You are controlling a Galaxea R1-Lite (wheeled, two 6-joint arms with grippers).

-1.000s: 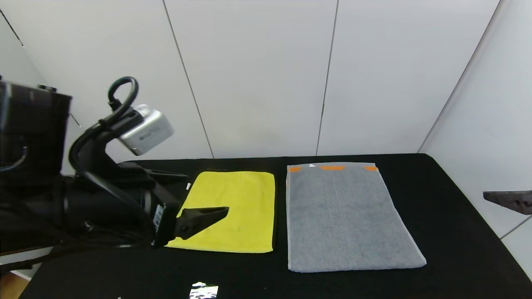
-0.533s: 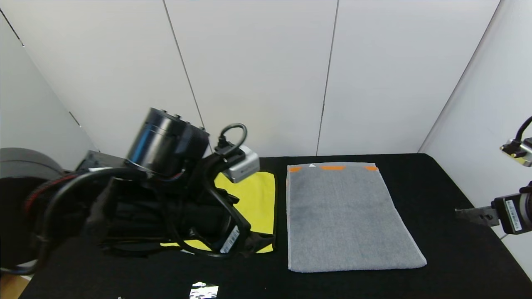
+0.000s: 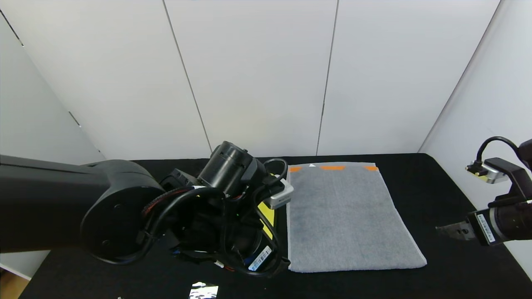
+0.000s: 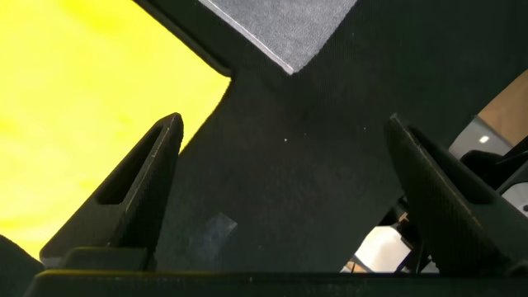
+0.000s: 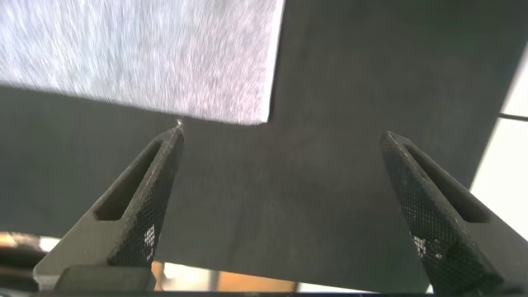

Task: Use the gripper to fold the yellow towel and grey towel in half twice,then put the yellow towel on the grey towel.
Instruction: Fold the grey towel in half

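Observation:
The grey towel (image 3: 345,216) lies flat on the black table (image 3: 436,182), its orange-patterned band at the far end. My left arm (image 3: 124,207) hides most of the yellow towel (image 3: 266,212); only a sliver shows in the head view. In the left wrist view the yellow towel (image 4: 82,91) spreads wide and the left gripper (image 4: 284,124) stands open above bare table beside its corner, with the grey towel's corner (image 4: 280,29) farther off. My right gripper (image 5: 281,136) is open and empty just off a corner of the grey towel (image 5: 140,49); in the head view it (image 3: 451,230) hovers right of that towel.
White wall panels (image 3: 257,74) close the table's back and right side. A shiny patch (image 3: 203,290) lies near the front edge, and a pale patch of tape (image 4: 216,224) shows on the cloth. The table's edge (image 5: 247,268) runs just behind the right gripper.
My left arm has swung right and down across the yellow towel, now covering most of it. My right arm has come in from the right edge toward the grey towel. Both towels lie unmoved.

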